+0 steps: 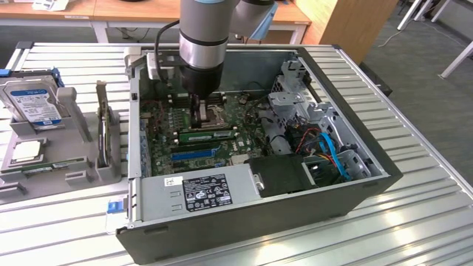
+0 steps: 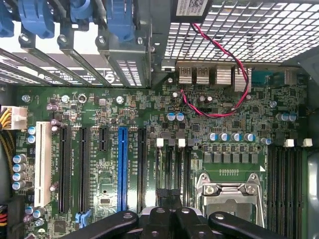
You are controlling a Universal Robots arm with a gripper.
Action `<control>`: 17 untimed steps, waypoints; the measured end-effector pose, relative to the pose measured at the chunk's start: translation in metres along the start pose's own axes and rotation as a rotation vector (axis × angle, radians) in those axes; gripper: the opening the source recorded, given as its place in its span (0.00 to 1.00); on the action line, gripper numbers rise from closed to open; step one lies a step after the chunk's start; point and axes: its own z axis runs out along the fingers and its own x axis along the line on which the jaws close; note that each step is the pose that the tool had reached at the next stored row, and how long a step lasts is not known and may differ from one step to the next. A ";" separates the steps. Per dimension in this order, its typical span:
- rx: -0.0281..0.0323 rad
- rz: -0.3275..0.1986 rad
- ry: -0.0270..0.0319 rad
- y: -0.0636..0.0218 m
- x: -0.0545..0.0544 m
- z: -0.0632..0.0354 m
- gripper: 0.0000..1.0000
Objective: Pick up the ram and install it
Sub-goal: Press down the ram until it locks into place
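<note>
Pincer [image 1: 201, 113] closed and empty over the motherboard [image 2: 149, 164]; ram [image 1: 208, 135] lying just beside it, judged light, stiff, fragile: grip by long edges.

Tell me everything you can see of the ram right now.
The ram is a long, thin green board with a pale label, inside the open case. It lies level along the motherboard, parallel to the blue slot, between that slot and the gripper. It looks set in a slot, but I cannot tell if it is fully seated. The shut gripper stands just over it; contact is unclear.
</note>
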 end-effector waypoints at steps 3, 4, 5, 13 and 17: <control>-0.0001 0.000 0.0001 0.0014 0.000 0.0004 0.10; -0.0001 0.000 0.0002 0.0014 0.000 0.0004 0.10; 0.0000 0.000 0.0002 0.0014 0.000 0.0004 0.10; -0.0001 0.000 0.0001 0.0013 0.000 0.0047 0.10; -0.0001 0.000 0.0002 0.0013 0.000 0.0048 0.10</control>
